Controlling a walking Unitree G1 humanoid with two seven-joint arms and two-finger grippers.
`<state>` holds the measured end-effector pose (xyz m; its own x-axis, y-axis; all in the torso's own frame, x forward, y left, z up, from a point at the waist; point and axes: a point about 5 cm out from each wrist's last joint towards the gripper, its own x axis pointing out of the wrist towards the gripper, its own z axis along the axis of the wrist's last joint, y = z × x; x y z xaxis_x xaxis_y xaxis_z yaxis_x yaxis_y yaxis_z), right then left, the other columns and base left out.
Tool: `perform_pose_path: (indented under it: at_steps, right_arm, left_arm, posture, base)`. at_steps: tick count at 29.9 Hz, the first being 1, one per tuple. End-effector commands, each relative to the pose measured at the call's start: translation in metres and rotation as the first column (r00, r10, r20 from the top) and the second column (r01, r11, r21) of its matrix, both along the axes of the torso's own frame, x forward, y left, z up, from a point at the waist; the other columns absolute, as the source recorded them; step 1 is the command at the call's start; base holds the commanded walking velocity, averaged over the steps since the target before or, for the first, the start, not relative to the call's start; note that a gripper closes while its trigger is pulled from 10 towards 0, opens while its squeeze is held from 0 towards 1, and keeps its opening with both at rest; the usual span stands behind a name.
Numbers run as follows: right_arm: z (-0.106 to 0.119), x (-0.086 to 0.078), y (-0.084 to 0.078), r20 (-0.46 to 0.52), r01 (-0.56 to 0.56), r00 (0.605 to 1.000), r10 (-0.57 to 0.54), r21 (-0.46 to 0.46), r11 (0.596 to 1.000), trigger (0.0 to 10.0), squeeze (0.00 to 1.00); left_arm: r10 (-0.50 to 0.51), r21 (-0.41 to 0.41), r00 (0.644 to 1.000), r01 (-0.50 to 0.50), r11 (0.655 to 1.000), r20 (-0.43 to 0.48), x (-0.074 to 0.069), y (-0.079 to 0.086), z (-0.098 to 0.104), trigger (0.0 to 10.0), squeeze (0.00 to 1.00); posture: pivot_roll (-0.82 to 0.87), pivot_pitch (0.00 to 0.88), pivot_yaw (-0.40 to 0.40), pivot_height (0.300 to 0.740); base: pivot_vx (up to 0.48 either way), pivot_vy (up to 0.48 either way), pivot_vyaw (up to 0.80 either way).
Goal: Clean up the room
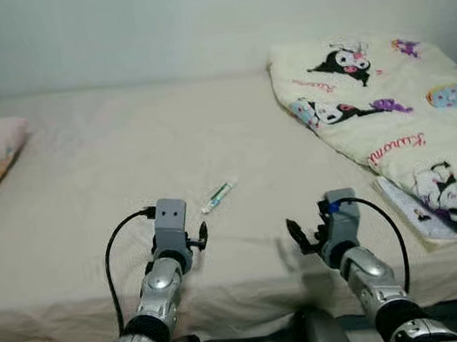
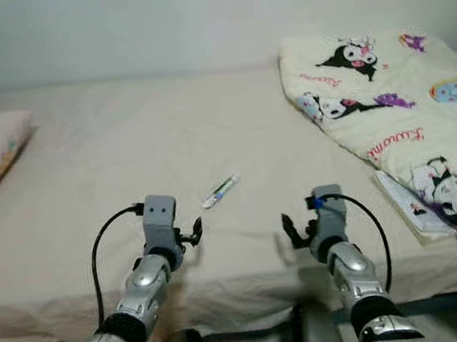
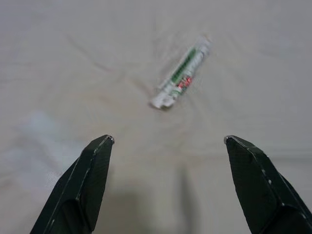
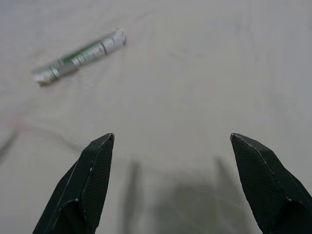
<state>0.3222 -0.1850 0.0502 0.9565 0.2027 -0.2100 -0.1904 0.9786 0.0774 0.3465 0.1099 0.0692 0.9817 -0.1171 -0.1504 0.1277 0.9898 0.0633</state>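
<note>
Green-white tube (image 3: 181, 78) beyond spread jaws

White-green tube (image 1: 217, 196), flat on bed (image 1: 101, 162)

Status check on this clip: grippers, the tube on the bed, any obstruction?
Left gripper open, right gripper open, both empty over cream bedsheet. Small white-and-green tube lies ahead of left gripper, untouched. Nothing between them.

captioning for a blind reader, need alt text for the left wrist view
A small green-and-white tube lies on a cream bedsheet, ahead of the open left claw. Its two black fingers frame the foreground, apart from the tube.
</note>
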Motion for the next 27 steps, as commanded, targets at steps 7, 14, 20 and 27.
perform_pose_path:
  at_steps: [7, 14, 20, 27]
  right_arm:
    - [0.025, -0.010, 0.017, 0.137, -0.071, 0.989, 0.062, 0.063, 0.996, 10.0, 0.00]
    - [0.070, -0.014, 0.027, 0.285, -0.122, 0.955, 0.080, 0.131, 0.984, 10.0, 0.00]
    - [0.094, -0.016, 0.024, 0.312, -0.131, 0.946, 0.089, 0.118, 0.984, 10.0, 0.00]
    - [0.121, -0.010, 0.020, 0.348, -0.144, 0.933, 0.096, 0.116, 0.983, 10.0, 0.00]
  left_arm:
    - [0.144, 0.155, 0.989, -0.147, 0.977, 0.031, 0.020, 0.021, 0.023, 10.0, 0.00]
    - [0.334, 0.232, 0.933, -0.358, 0.905, 0.134, 0.036, 0.068, 0.056, 10.0, 0.00]
    - [0.502, 0.277, 0.853, -0.521, 0.807, 0.143, 0.034, 0.122, 0.069, 10.0, 0.00]
    - [0.607, 0.277, 0.786, -0.613, 0.740, 0.117, 0.018, 0.156, 0.058, 10.0, 0.00]
  posture:
    - [-0.14, 0.309, 0.027, 0.516]
    - [-0.19, 0.406, 0.033, 0.516]
    - [-0.20, 0.458, 0.022, 0.516]
    - [-0.16, 0.486, 0.006, 0.516]
  base:
    - [0.000, 0.000, 0.00]
    - [0.000, 0.000, 0.00]
    - [0.000, 0.000, 0.00]
    - [0.000, 0.000, 0.00]
